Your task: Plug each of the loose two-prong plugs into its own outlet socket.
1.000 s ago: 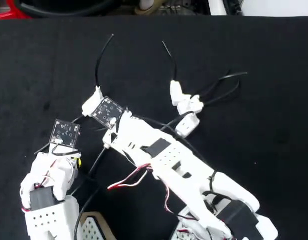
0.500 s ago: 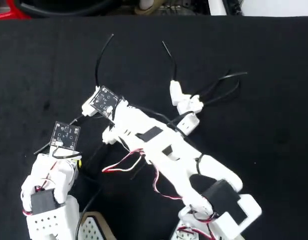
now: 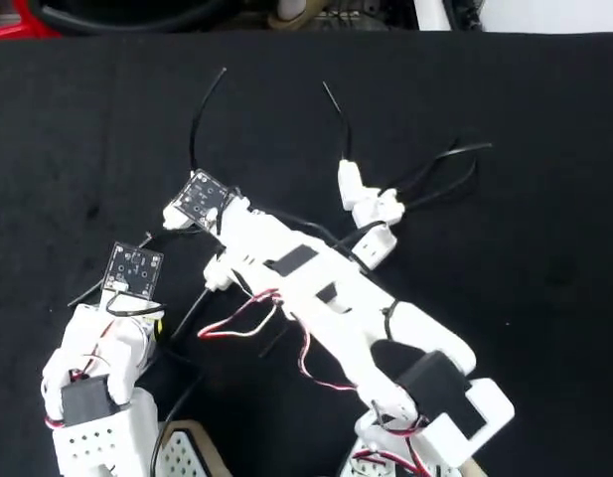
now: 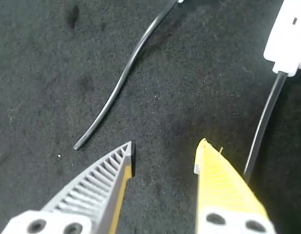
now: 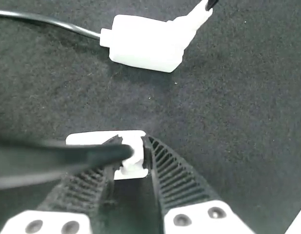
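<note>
My right gripper [image 5: 134, 146] is shut on a small white plug [image 5: 133, 165] that rests against a flat white piece [image 5: 99, 139]. Just past it lies a white socket body [image 5: 145, 46] on a black cable. In the high view the right arm [image 3: 316, 288] stretches diagonally to the left centre of the mat, ending at a white piece [image 3: 177, 211]. Three more white plug and socket bodies [image 3: 374, 214] lie clustered at the centre right. My left gripper [image 4: 165, 152] is open over bare mat, with a white plug [image 4: 287, 34] off to one side.
Loose black cables [image 3: 199, 114] trail toward the far edge of the black mat [image 3: 525, 119]. One cable end [image 4: 118, 87] lies just ahead of the left gripper. Red and white wires [image 3: 241, 323] hang off the right arm. The left arm [image 3: 97, 368] sits at the near left.
The right arm has reached farther up and to the left, carrying its gripper toward the white piece at the left centre. The left arm has barely moved.
</note>
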Robot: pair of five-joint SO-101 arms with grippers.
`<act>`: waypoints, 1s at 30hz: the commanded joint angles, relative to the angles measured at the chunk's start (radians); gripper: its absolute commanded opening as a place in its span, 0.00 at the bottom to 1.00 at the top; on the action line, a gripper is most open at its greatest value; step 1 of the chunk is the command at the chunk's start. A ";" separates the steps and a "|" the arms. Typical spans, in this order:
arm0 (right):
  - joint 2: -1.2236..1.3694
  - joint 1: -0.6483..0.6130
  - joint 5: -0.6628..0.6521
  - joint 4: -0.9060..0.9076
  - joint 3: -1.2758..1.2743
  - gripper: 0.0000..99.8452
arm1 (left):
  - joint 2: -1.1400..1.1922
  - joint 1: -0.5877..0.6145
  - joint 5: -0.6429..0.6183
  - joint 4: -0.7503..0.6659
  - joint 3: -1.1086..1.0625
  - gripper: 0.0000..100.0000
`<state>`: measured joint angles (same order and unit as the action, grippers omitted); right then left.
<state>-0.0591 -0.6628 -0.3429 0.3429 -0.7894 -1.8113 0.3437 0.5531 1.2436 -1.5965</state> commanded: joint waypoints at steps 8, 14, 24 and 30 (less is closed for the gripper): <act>0.062 -0.005 -0.008 0.132 0.031 0.01 | -0.006 0.001 0.008 0.011 0.007 0.21; 0.070 -0.020 -0.008 0.137 0.028 0.01 | -0.006 -0.001 0.008 0.011 0.005 0.21; -0.211 -0.002 0.074 0.368 0.071 0.21 | -0.008 -0.002 0.006 0.005 -0.004 0.21; -0.596 0.035 0.000 0.661 0.073 0.22 | -0.008 -0.002 0.005 0.003 -0.008 0.21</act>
<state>-0.3798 -0.6659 -0.3015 0.8309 -0.7526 -1.8113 0.3437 0.5562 1.2436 -1.6088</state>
